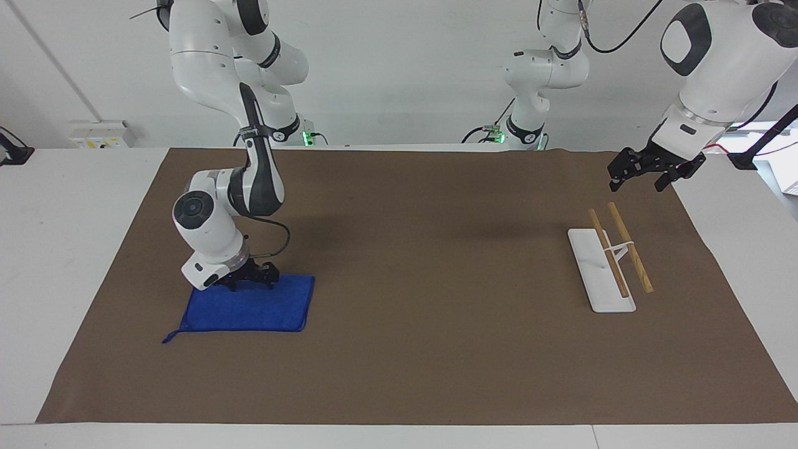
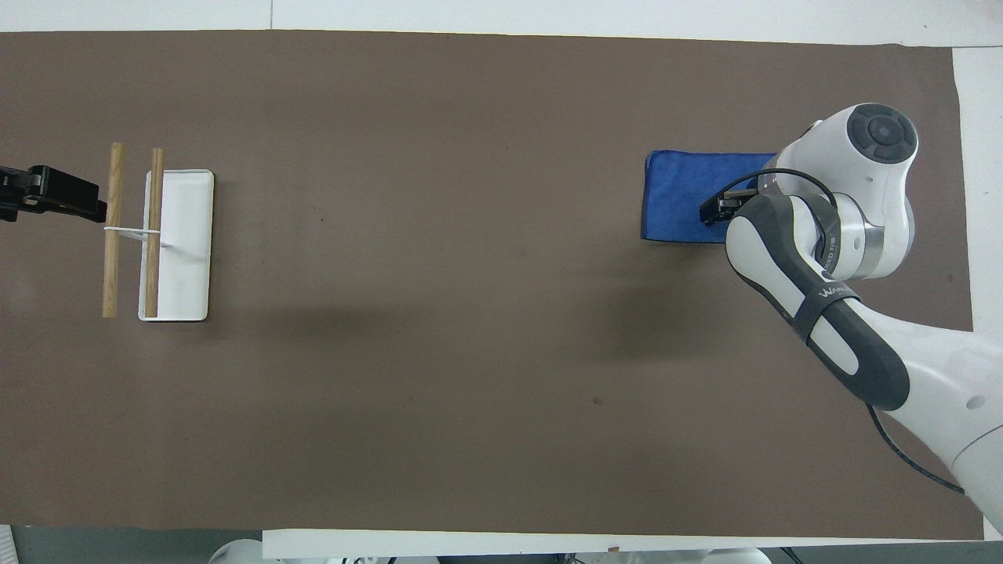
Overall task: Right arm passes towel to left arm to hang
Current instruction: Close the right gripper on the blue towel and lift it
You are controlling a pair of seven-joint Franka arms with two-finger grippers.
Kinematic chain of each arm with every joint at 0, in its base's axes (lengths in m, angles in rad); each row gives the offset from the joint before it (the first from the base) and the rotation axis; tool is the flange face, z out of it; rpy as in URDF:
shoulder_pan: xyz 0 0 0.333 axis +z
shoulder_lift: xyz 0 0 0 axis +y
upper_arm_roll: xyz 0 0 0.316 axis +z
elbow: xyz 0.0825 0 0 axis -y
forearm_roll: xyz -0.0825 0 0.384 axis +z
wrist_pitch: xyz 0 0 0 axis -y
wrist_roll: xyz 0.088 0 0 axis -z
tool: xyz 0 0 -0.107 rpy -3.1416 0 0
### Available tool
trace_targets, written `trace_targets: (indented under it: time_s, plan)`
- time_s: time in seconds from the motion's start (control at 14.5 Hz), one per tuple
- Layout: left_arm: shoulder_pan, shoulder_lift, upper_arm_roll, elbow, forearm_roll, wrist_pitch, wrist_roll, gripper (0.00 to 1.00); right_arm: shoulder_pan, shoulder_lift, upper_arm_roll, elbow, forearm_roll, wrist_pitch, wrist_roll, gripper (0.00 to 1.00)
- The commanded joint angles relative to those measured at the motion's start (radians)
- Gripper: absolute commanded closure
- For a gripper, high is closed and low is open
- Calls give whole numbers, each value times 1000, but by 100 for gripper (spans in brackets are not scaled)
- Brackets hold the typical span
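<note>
Towel (image 1: 249, 308), lower left of facing view, flat on counter (image 1: 436, 349); soft, light, limp, best pinched at edge; right gripper (image 1: 249, 282) low at its upper edge, grasp unclear; left gripper (image 1: 654, 171) upper right, spread, waiting over rack (image 1: 601, 274).

You see the blue towel (image 1: 248, 308) lying flat on the bench at the right arm's end. Its little tail sticks out from a corner away from the robots.
</note>
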Motion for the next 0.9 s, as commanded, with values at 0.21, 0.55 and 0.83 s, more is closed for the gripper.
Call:
trace_targets:
  time_s: [0.21,0.55,0.83]
  plan:
    - [3,7,3,14,-4,-12,17,0,-12,-24,4,-43,-14,11,-26,14]
    - [3,7,3,14,-4,-12,17,0,-12,-24,6,-38,-14,-3,-29,61]
    - [3,7,3,14,-4,-12,17,0,-1,-22,18,-15,-13,-13,-29,100]
